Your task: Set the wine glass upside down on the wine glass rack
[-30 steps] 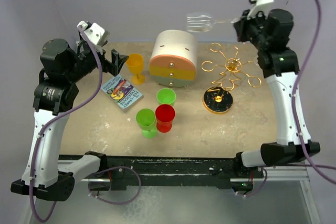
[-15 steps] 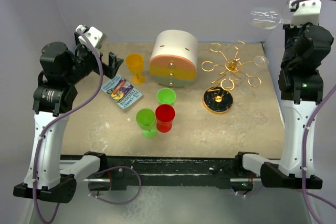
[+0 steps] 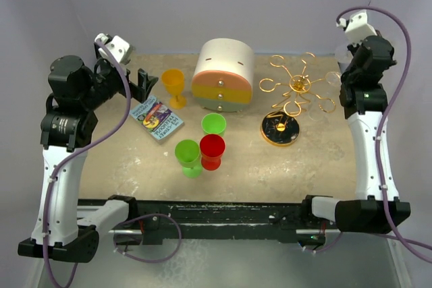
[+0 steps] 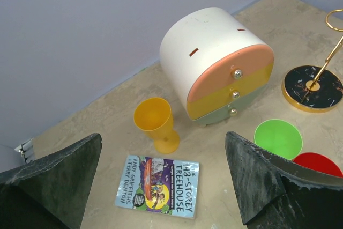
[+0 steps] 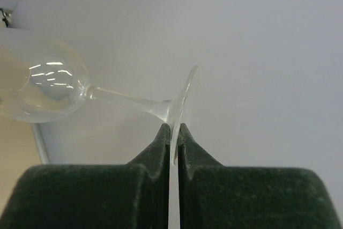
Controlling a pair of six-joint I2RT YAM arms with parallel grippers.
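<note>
The right claw (image 5: pixel 172 132) pinches the wine glass (image 5: pixel 43 84) by its foot, sideways against the pale lilac wall (image 5: pixel 257 36); in the top view it is barely visible, upper right, beside the wine glass rack (image 3: pixel 297 85); the left claw (image 4: pixel 163 181) is spread wide over the beige stone-look table (image 3: pixel 324 160). A book (image 4: pixel 158 186) there reads "143-Storey Treehouse".

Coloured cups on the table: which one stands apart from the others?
The orange goblet, alone beside the book; the far green cup, near green cup and red cup cluster together.
</note>
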